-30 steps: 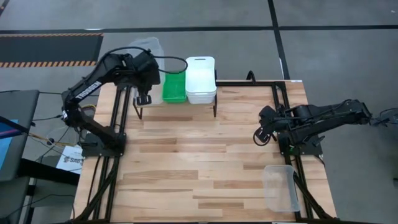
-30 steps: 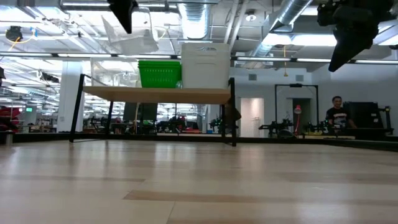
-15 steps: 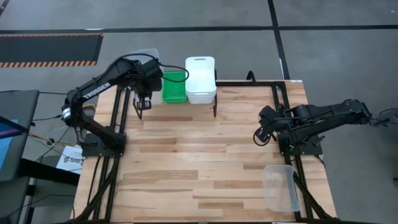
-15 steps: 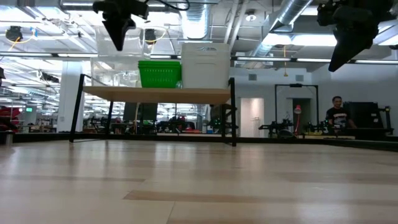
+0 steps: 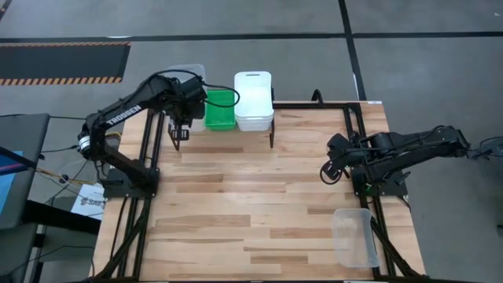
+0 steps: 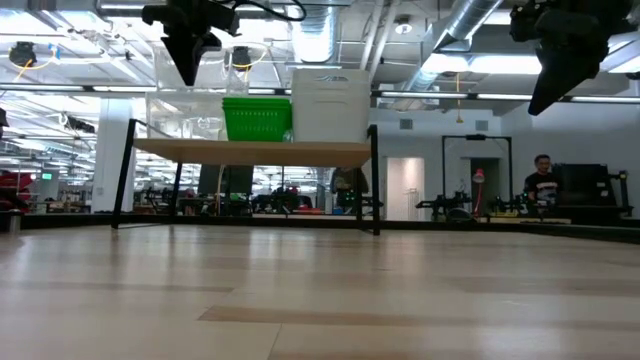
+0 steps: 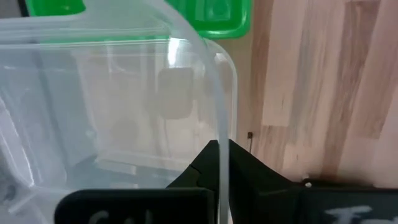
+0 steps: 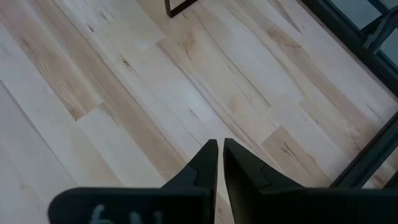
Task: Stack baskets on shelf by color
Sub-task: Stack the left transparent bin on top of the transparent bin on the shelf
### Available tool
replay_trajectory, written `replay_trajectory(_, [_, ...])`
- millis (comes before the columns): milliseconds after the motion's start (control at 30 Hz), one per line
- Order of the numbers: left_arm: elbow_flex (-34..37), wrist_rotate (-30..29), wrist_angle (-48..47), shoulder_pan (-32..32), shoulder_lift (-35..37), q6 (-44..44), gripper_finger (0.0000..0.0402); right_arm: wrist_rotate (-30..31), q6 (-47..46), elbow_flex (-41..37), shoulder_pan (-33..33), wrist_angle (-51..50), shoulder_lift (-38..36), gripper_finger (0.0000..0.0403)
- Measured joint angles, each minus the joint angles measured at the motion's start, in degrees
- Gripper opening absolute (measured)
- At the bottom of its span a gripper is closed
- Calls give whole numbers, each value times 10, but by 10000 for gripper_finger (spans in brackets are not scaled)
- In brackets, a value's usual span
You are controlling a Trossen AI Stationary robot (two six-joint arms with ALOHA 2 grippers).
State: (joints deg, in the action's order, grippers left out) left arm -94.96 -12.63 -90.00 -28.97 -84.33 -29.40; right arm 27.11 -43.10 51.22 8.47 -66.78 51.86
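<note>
Wooden planks cover the desk, and at its far edge stands the shelf. On the shelf's left end sits a clear basket beside the green basket and the white basket; above it is another, which a second ago hung tilted and now is level. The left gripper has its jaws clenched on the upper clear basket's rim, so the placing looks nearly done but not yet released. One more clear basket lies near the desk's front right corner, well apart from the shelf. The right gripper hovers above bare planks by the right edge, jaws almost together and grasping nothing. Between the shelf and the front edge, the planks lie open for moving.
</note>
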Motion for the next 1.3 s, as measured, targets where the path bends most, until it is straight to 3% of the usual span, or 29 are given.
replay_trajectory(367, [0, 14, 0, 0, 0, -20, 0, 0, 0, 0, 0, 0, 0, 52])
replay_trajectory(733, [0, -52, 0, 0, 0, -16, 0, 0, 0, 0, 0, 0, 0, 52])
replay_trajectory(1300, [0, 13, 0, 0, 0, 35, 0, 0, 0, 0, 0, 0, 0, 52])
